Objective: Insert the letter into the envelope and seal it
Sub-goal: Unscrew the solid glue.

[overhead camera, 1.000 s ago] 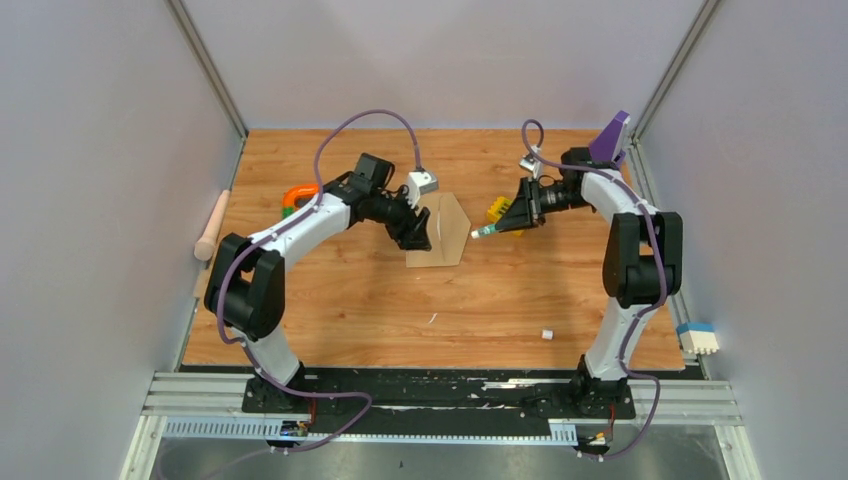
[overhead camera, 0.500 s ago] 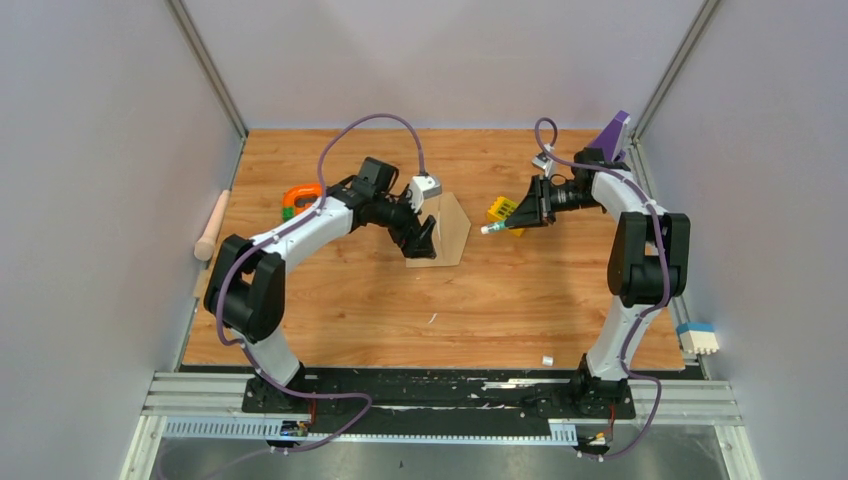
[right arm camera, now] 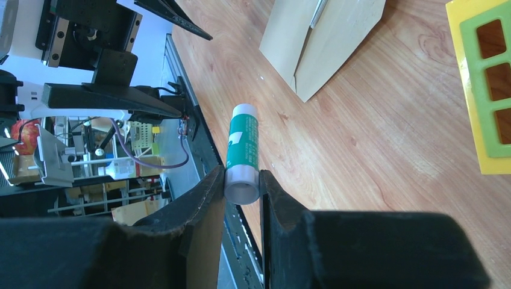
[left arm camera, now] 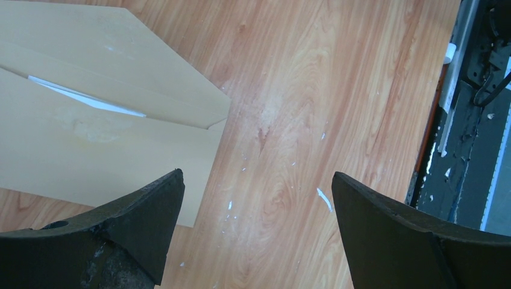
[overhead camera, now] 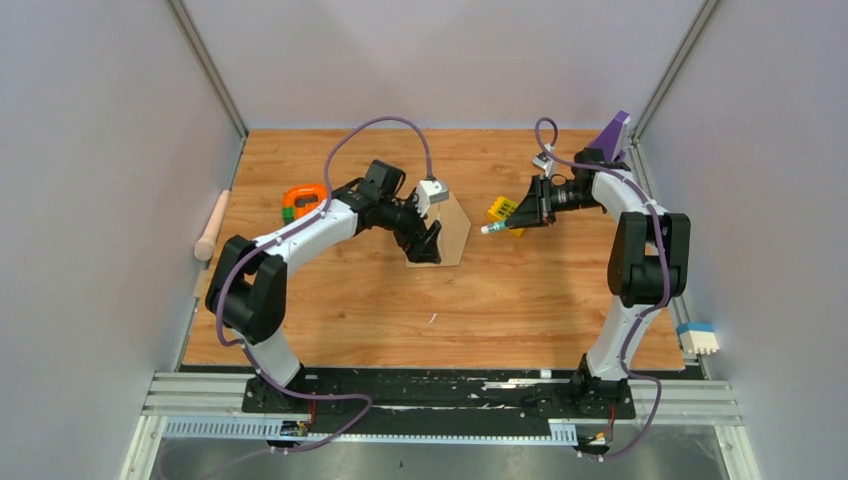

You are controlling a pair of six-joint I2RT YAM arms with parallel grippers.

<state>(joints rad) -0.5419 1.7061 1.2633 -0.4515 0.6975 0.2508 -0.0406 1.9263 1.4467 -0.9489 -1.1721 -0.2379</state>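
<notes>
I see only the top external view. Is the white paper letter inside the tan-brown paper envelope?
Observer: It seems so. The left wrist view shows only a thin white strip of the letter at the mouth of the envelope.
Operator: Is the flap sealed?
Observer: No. The pointed flap lies open, flat on the wooden table.
Operator: What does the right gripper hold?
Observer: The right gripper is shut on a green-and-white glue stick, gripped at its base.

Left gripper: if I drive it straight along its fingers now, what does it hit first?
Most likely bare tabletop: the left gripper is open, with wood between its fingers, the corner of the envelope just beside one finger. The fingers are well above the table.
</notes>
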